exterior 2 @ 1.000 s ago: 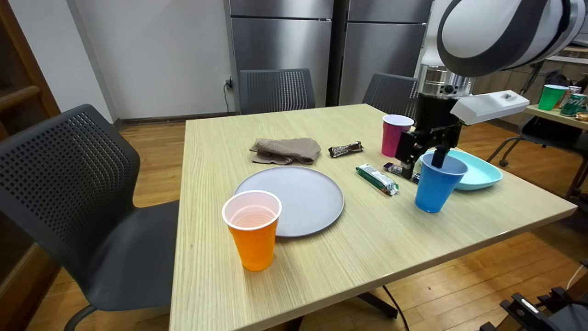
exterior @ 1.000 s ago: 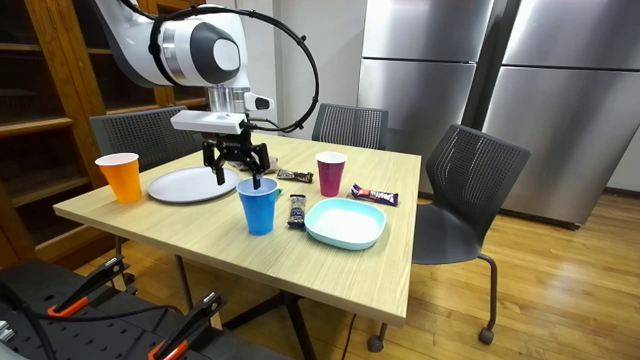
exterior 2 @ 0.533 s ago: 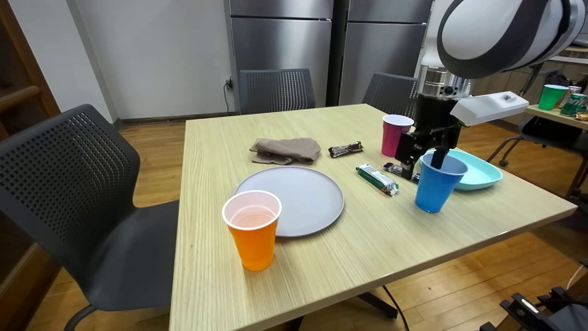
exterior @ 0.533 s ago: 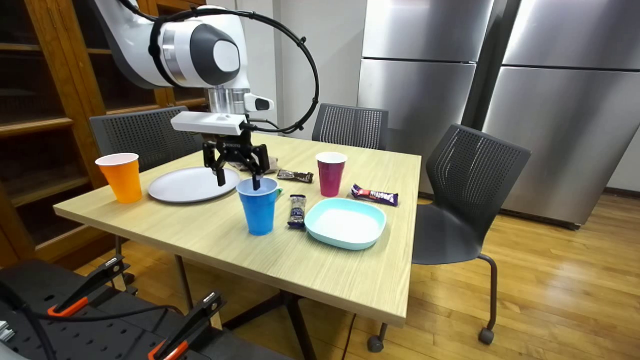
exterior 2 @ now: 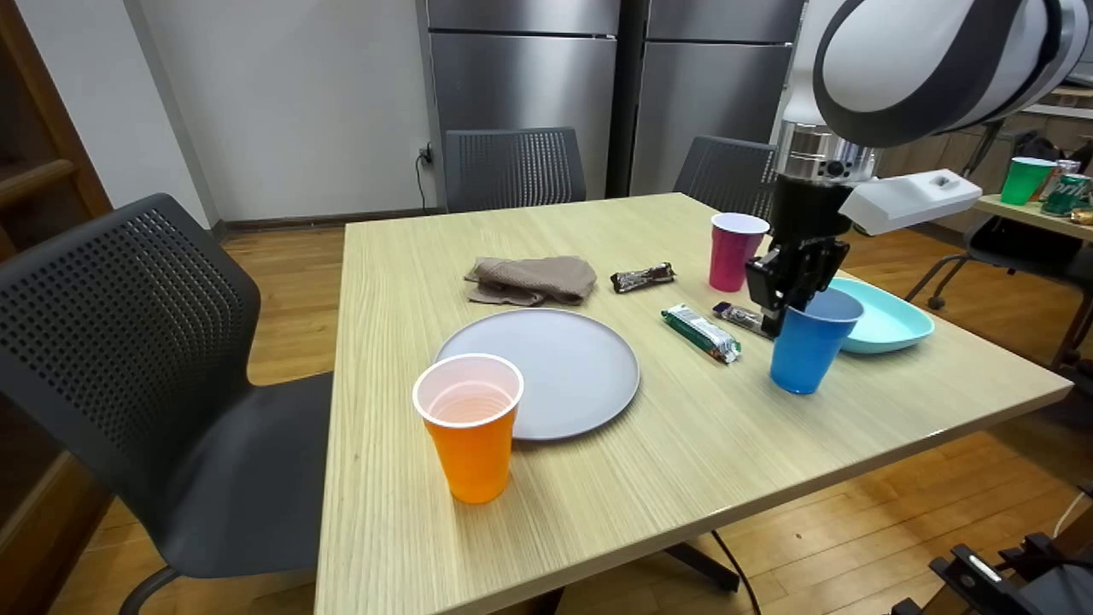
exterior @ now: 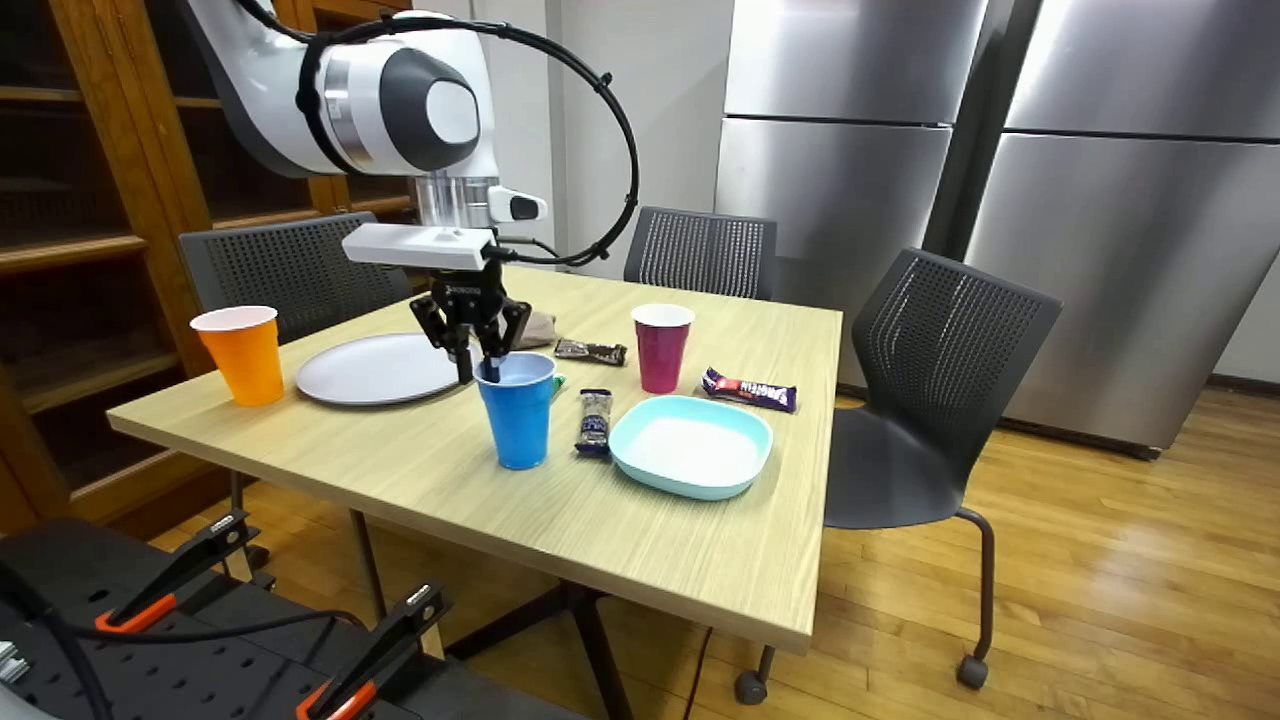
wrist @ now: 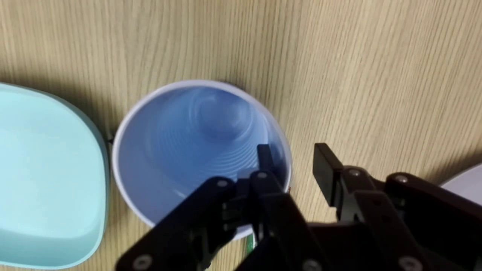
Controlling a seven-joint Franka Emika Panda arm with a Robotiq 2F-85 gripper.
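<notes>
One blue cup [exterior: 518, 425] standing upright on the pale wooden table [exterior: 650, 540], near an edge, mouth up, with the gripper [wrist: 293, 162] straddling its rim

Jaws a little apart, narrower than the cup's mouth: one reaching down inside the cup, its mate outside, cup wall running between both; bare space showing on each side of the rim in the wrist view, any contact hard to tell in both exterior views

Just beside the cup, a shallow teal plate [exterior: 690, 487], and in between, a navy-wrapped bar [exterior: 594, 420] lying flat; also near the cup, in an exterior view, a green-wrapped bar [exterior 2: 700, 331], only a sliver of it visible in the wrist view

Farther back, one magenta cup [exterior: 662, 350], upright, near a purple-wrapped bar [exterior: 748, 390]; toward the table's middle, a dark-wrapped bar [exterior 2: 642, 278]

Well apart from the gripper, an orange cup [exterior 2: 474, 457], upright near a round grey plate [exterior 2: 572, 367], with a crumpled brown cloth [exterior 2: 534, 280] lying beyond the plate

Around the table, dark chairs [exterior 2: 515, 171] with perforated backs; beyond, in both exterior views, steel refrigerators [exterior: 835, 200]
</notes>
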